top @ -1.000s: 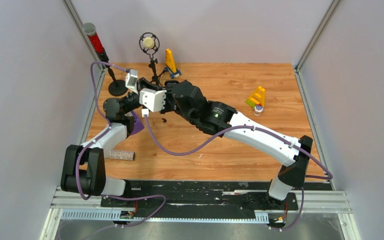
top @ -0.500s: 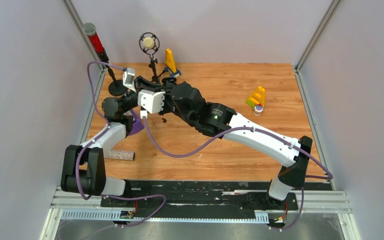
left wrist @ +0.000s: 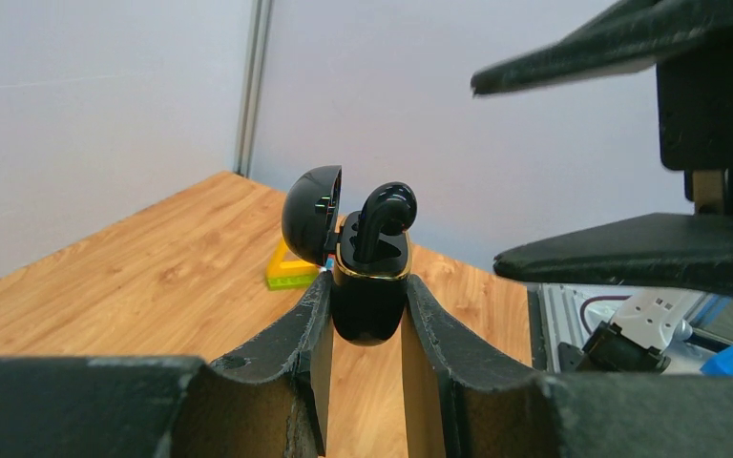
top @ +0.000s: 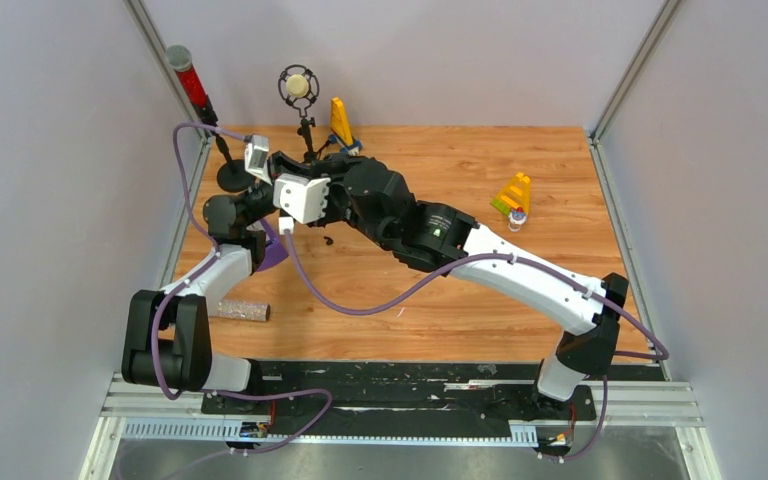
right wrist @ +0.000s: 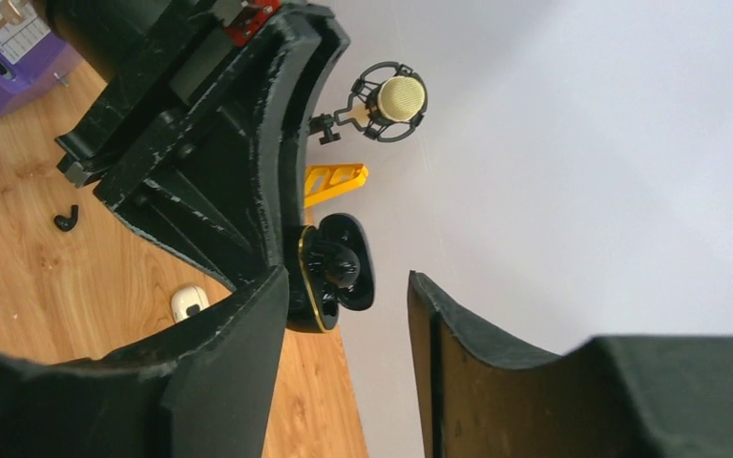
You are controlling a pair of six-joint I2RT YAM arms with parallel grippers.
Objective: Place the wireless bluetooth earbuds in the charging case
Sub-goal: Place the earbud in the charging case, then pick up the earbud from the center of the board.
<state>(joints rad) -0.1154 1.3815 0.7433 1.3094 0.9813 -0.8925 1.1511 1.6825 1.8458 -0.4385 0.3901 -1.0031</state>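
Note:
My left gripper is shut on a black charging case and holds it upright above the table, its lid open. One black earbud stands in the case, its head sticking up above the gold rim. My right gripper is open and empty, its fingers just beside the case, not touching it. A second black earbud lies loose on the table and also shows in the top view. A white case lies on the table below. The white earbuds are out of view.
A microphone on a stand, a yellow piece and a red-capped pole stand at the back left. A purple object lies beneath the arms. A yellow-green toy sits at the right. A speckled cylinder lies near left.
Both wrists have risen slightly together. The case stays held in my left gripper.

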